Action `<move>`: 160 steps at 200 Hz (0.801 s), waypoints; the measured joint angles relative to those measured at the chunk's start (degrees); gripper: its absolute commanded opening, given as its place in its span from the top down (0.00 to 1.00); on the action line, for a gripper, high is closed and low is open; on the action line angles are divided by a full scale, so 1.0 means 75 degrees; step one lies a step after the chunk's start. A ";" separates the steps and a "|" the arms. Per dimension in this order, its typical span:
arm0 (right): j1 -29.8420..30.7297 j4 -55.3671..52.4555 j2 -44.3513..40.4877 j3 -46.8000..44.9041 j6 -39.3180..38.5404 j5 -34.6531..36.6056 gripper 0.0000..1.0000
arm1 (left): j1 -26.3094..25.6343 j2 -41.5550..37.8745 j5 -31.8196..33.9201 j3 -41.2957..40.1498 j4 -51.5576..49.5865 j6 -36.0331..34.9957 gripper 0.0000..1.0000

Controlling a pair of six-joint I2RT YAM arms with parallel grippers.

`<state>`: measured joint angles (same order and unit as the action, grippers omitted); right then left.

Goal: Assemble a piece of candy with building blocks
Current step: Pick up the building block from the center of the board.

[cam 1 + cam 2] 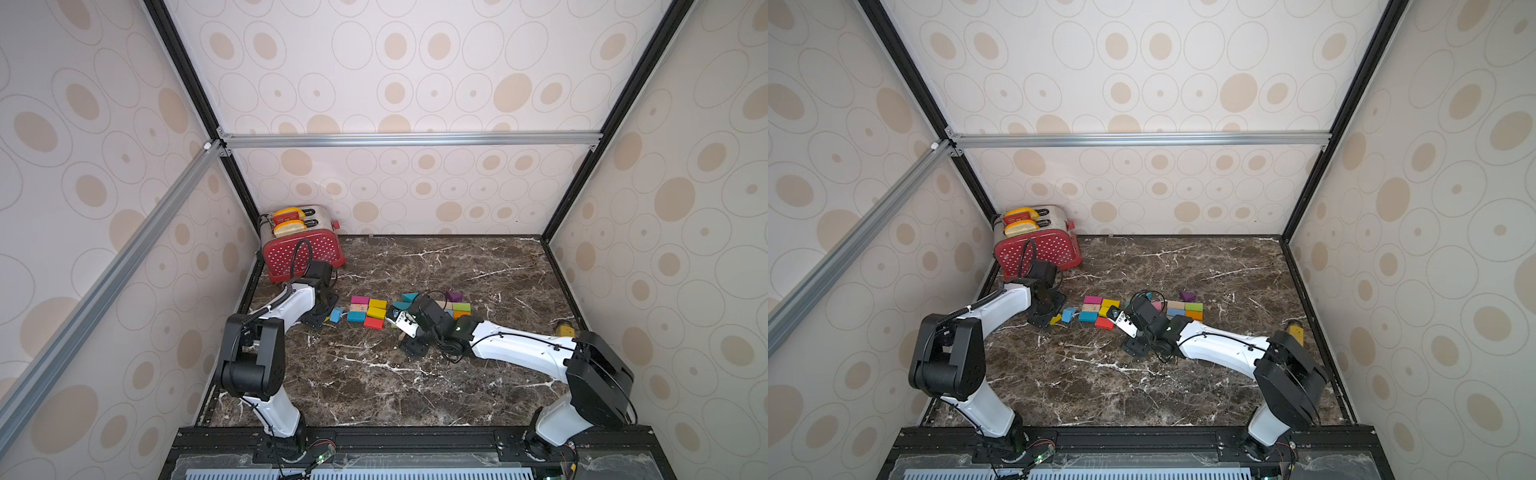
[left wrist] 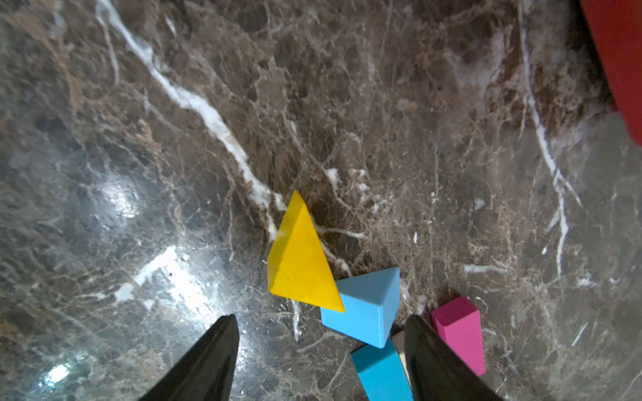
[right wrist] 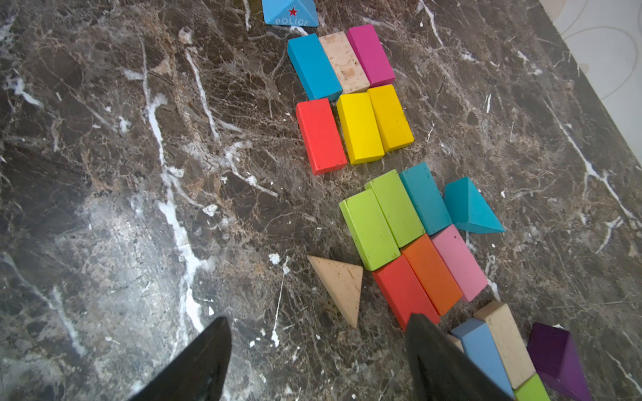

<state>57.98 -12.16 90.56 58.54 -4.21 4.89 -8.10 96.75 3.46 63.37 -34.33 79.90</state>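
six-brick slab point(image 3: 359, 128): lying flat, close-packed (blue, bare wood, magenta; then red, yellow, yellow)
green cluster point(image 3: 396, 208): two limes, teal, pink, orange, red brick point(image 3: 403, 291), all flat
wood wedge point(image 3: 342, 284): flat, just beside that red brick
yellow wedge point(image 2: 298, 257): touching the blue wedge point(image 2: 368, 305)

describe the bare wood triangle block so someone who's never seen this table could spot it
On the dark marble tabletop, find the packed bricks by the right gripper. The bare wood wedge lies flat beside that group's red brick. It is the only unpainted triangle: other wedges are painted, other bare pieces rectangular.
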 measured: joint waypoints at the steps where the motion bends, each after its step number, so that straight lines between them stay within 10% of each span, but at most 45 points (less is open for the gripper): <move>1: 0.0000 0.0003 0.0000 0.0000 0.0003 0.0000 0.17 | 0.0000 0.0000 0.0006 0.0000 -0.0003 0.0017 0.25; 160: 0.0000 0.0023 0.0000 -0.0029 0.0050 -0.0012 0.17 | 0.0000 0.0629 0.0323 0.0248 -0.0286 0.0493 0.42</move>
<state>57.98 -11.99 90.56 58.33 -3.84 4.80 -8.10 101.47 5.89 65.23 -36.47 83.59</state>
